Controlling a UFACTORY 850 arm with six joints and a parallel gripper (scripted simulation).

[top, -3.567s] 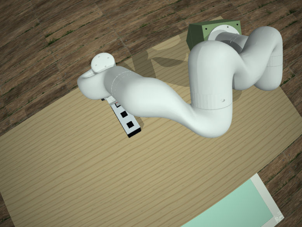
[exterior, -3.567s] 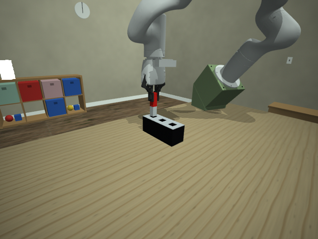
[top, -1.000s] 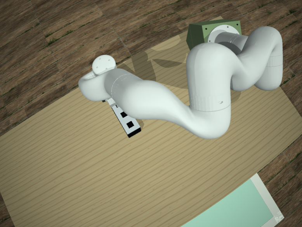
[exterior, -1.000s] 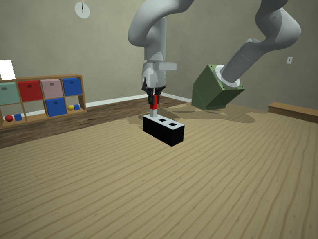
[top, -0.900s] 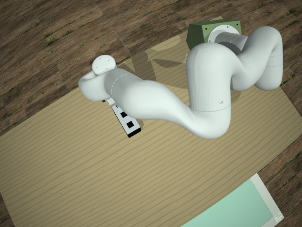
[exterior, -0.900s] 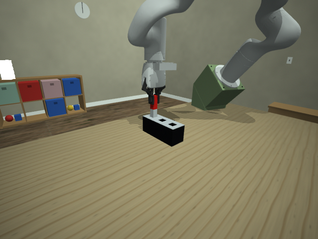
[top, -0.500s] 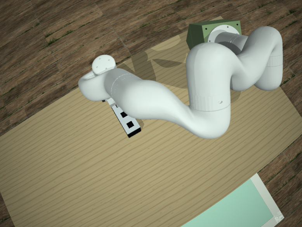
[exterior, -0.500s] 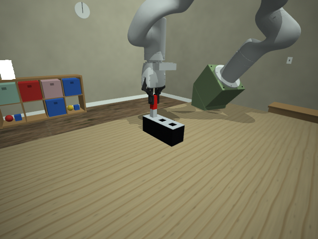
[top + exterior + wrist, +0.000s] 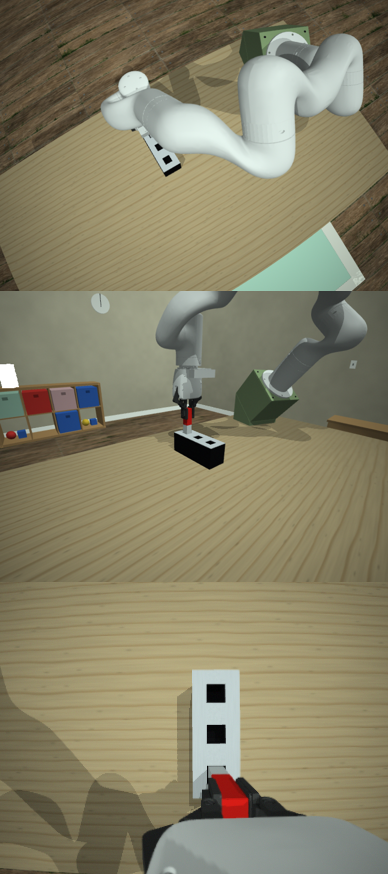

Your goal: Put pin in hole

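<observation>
The block (image 9: 199, 449) is black with a white top and three square holes; it lies on the wooden table. It also shows in the overhead view (image 9: 162, 155) and in the wrist view (image 9: 215, 732). My gripper (image 9: 187, 409) is shut on the red end of the pin (image 9: 187, 420) and holds it upright, red end up. The pin's grey lower part stands in the hole at the block's far left end, with some grey still showing above the top. In the wrist view the pin (image 9: 228, 794) sits between the fingers over the nearest hole. The other two holes (image 9: 216, 713) are empty.
The arm's green base (image 9: 261, 398) stands behind the block to the right. A shelf with coloured bins (image 9: 50, 409) stands by the far wall at the left. A pale green mat (image 9: 300, 266) lies off the table's corner in the overhead view.
</observation>
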